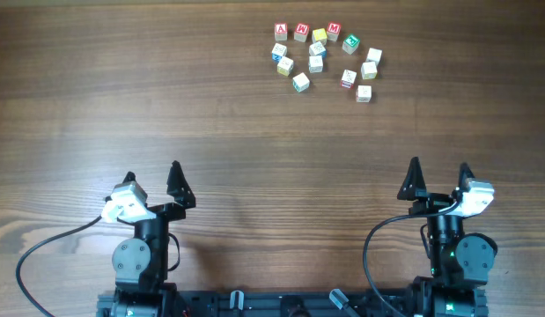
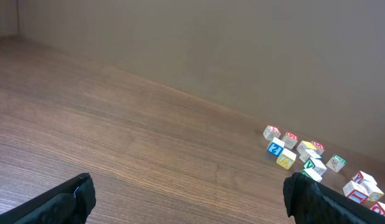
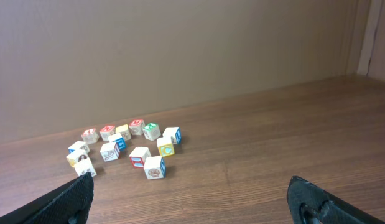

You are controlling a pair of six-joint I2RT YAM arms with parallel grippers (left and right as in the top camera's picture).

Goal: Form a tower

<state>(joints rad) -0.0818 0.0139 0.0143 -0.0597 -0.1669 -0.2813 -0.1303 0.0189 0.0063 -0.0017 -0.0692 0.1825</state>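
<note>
Fourteen letter cubes (image 1: 317, 63) lie scattered at one o'clock on the surface (image 1: 166, 106); left fingers (image 1: 177, 180) and right fingers (image 1: 414, 180) both spread, released.

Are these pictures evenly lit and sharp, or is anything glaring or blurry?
Overhead: soft, even light, no glare on the table, faint shadows by the cubes. Left wrist: the left gripper is dark, with little detail. Right wrist: cubes sharp, letters too small to read.

The near and middle table (image 1: 254, 132) is being left open for passage. The far part is being crowded by a cluster of blocks (image 1: 316, 63), with only narrow gaps being left between them.
</note>
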